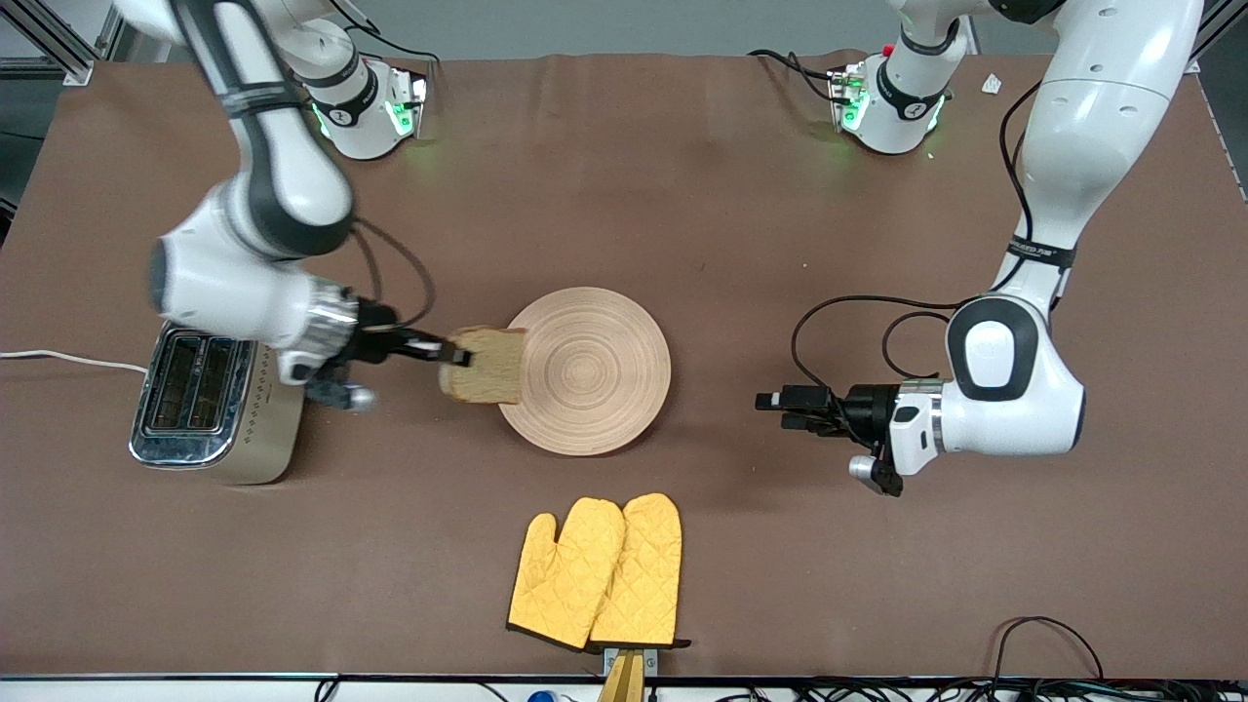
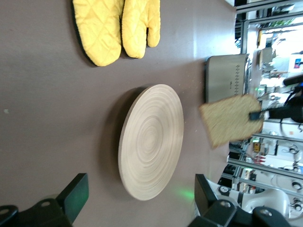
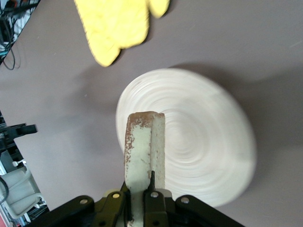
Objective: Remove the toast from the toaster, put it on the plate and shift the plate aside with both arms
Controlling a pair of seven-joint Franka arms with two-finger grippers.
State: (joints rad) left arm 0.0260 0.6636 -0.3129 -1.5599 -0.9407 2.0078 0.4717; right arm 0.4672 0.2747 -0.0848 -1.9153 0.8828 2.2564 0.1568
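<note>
My right gripper (image 1: 453,353) is shut on the toast (image 1: 485,367), a light brown slice with a darker crust, and holds it in the air over the plate's edge at the right arm's end. In the right wrist view the toast (image 3: 144,142) stands on edge between the fingers of that gripper (image 3: 140,189), above the plate (image 3: 203,142). The round pale wooden plate (image 1: 595,370) lies bare at the table's middle. My left gripper (image 1: 780,402) hovers high beside the plate at the left arm's end, open and holding nothing. In the left wrist view it (image 2: 141,189) faces the plate (image 2: 151,142), with the toast (image 2: 232,120) farther off.
A silver two-slot toaster (image 1: 210,405) stands at the right arm's end of the table, beside the right gripper. A pair of yellow oven mitts (image 1: 600,575) lies nearer the front camera than the plate. A white cable (image 1: 58,359) runs from the toaster.
</note>
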